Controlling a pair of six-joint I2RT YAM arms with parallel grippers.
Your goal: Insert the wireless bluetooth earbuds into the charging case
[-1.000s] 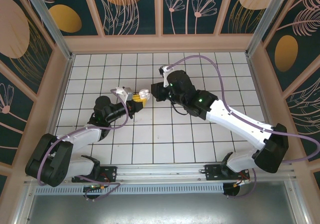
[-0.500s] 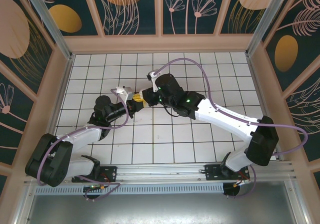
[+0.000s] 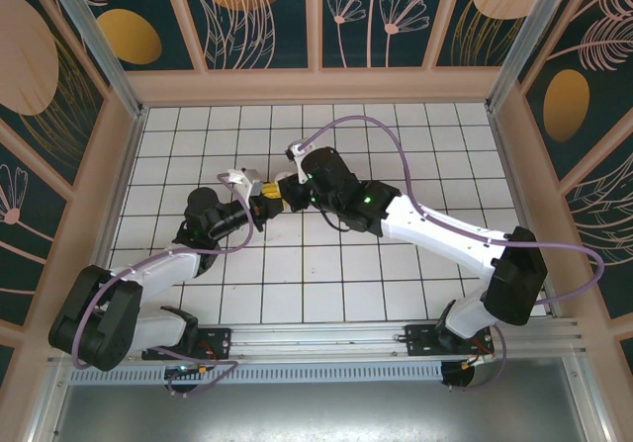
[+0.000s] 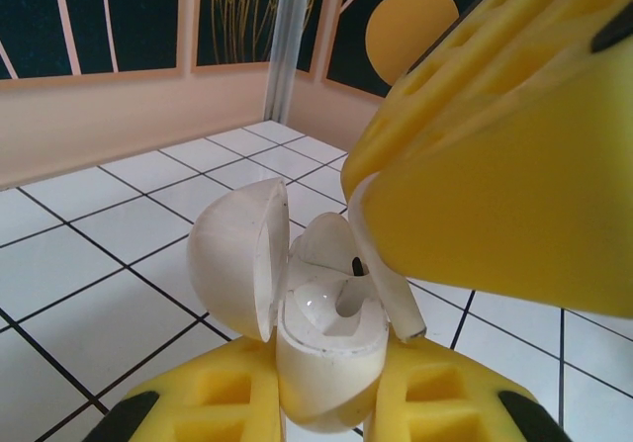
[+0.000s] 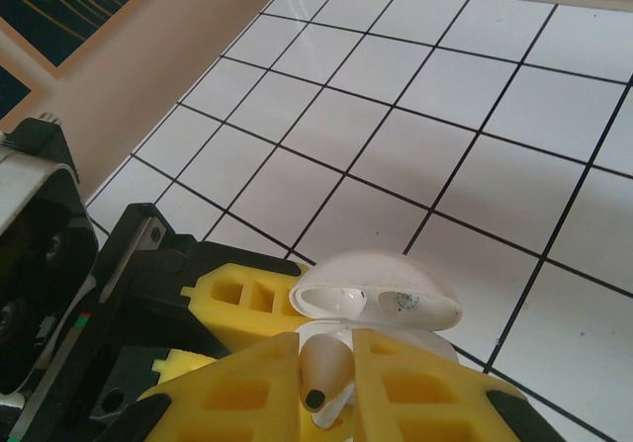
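Yellow-padded left claw (image 4: 326, 407) is clamped on the open charging case (image 4: 297, 304), about ten o'clock from the table (image 3: 326, 264) centre. Right claw (image 5: 326, 358) pinches one earbud (image 5: 318, 373), with the case at its twelve o'clock. Risk: a tilted earbud catches the case rim and drops on release.

The charging case (image 4: 326, 353) and the earbud (image 5: 322, 368) are smooth, glossy pale plastic. The fingers (image 5: 247, 388) of the right hand (image 5: 324, 348) look like matt yellow plastic. The table (image 5: 455, 155) is shiny white.

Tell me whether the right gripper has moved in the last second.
Yes. The right gripper shifted left across the tile grid, closing on the left gripper holding the charging case.
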